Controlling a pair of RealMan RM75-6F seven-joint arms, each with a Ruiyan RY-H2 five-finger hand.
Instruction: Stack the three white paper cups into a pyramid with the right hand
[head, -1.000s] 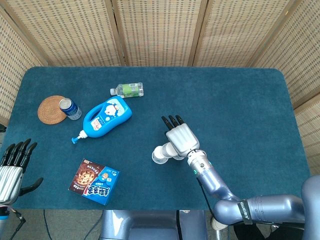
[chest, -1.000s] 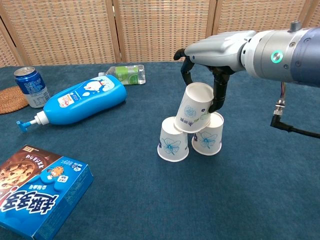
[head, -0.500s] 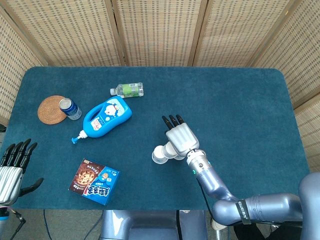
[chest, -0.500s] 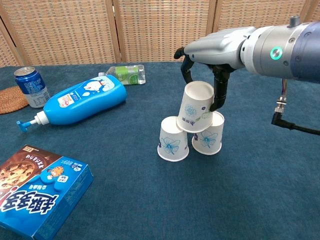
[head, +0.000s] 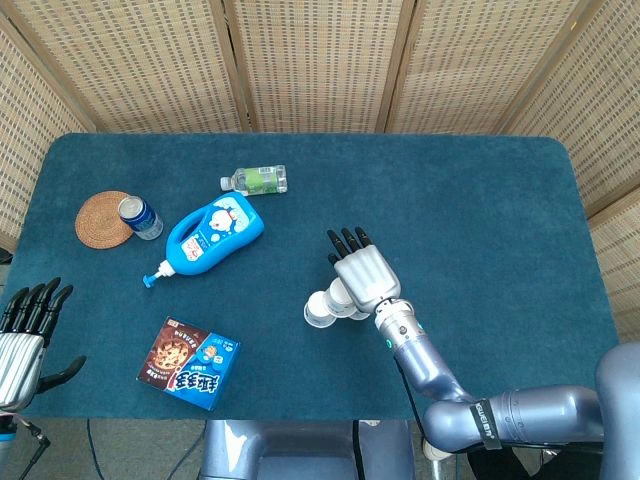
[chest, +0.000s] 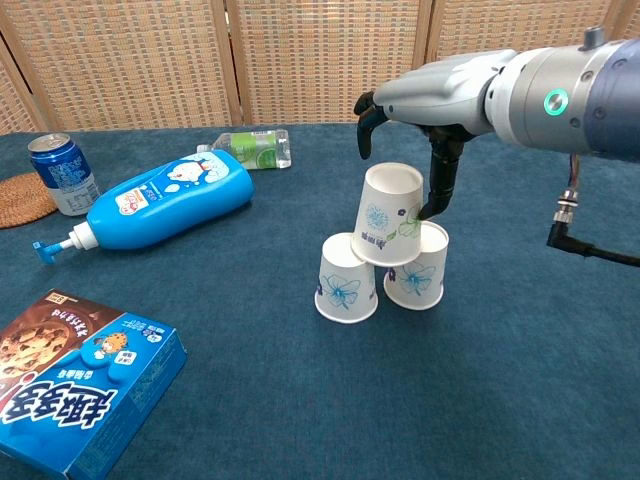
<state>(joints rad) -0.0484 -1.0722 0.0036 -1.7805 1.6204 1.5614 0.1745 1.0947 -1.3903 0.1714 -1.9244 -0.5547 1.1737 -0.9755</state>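
Three cups stacked on your blue table, right hand just above them

From the head view you see a dark blue cloth table (head: 480, 220) backed by woven screens (head: 320, 60), your right hand (head: 364, 277) covering a small part of the white paper cups (head: 322, 308) near the front middle, and your left hand (head: 22, 335) at the near left edge with fingers apart, holding nothing. From the chest view the top cup (chest: 388, 213), white with blue flower print, sits upside down across two inverted base cups (chest: 347, 279), slightly tilted; your right hand (chest: 425, 125) arches over it, fingers spread, a dark fingertip (chest: 428, 210) at its side, whether touching you cannot tell
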